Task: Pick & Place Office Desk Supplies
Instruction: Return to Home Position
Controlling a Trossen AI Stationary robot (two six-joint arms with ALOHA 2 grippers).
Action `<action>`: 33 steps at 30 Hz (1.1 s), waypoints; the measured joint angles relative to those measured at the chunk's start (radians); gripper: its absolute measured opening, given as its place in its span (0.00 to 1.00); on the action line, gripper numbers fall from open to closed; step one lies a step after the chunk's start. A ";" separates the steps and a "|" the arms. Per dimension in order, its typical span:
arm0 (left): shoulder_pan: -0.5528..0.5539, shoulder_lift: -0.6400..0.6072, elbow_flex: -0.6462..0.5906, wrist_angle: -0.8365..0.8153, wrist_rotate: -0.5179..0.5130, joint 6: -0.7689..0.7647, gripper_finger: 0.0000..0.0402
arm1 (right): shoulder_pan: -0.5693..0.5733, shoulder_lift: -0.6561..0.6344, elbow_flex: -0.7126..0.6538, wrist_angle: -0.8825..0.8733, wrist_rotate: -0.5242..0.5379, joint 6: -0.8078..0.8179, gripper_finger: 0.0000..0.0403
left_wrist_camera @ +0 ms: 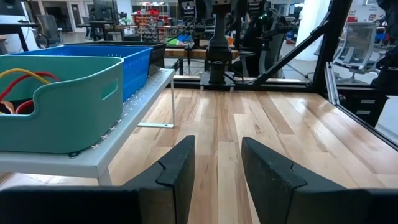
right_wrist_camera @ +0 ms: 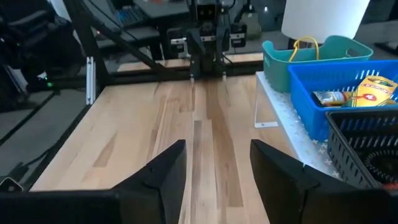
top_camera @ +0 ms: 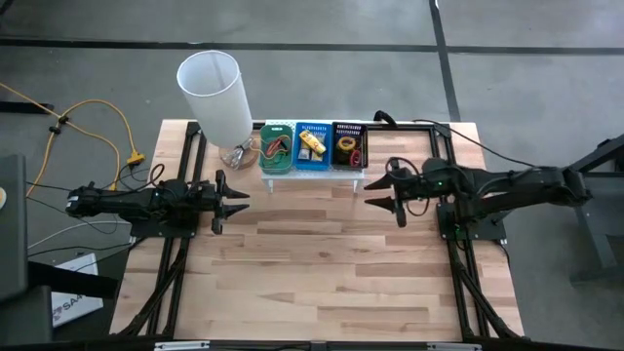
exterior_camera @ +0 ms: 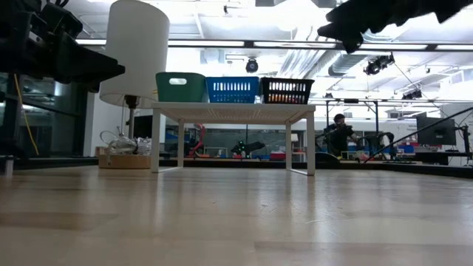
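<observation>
The office desk supplies lie in three small trays on a white perforated shelf (top_camera: 312, 174) at the table's far edge. The green tray (top_camera: 277, 146) holds coloured wires (left_wrist_camera: 23, 77), the blue tray (top_camera: 312, 144) holds a yellow packet and small tubes, and the black tray (top_camera: 348, 146) holds a yellow ring. My left gripper (top_camera: 241, 202) hovers open over the table's left half, pointing level toward the right. My right gripper (top_camera: 371, 192) hovers open over the right half, facing it. Neither has anything between its fingers (left_wrist_camera: 180, 163), (right_wrist_camera: 168, 169).
A white cylindrical lamp (top_camera: 212, 93) stands on a round base at the far left, beside the shelf. The shelf rests on thin legs (exterior_camera: 179, 144). Bare wooden tabletop (top_camera: 322, 263) stretches between the arms and toward the near edge. A person (exterior_camera: 339, 133) sits in the room behind.
</observation>
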 joint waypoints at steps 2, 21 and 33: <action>0.000 0.000 0.000 0.001 0.000 0.000 0.31 | 0.000 -0.034 -0.045 0.036 0.000 0.005 0.41; 0.000 0.000 0.000 0.004 0.000 0.000 0.31 | 0.000 -0.381 -0.427 0.281 -0.011 0.047 0.41; 0.000 0.000 0.000 0.004 0.000 0.000 0.31 | 0.000 -0.560 -0.551 0.327 -0.060 0.042 0.41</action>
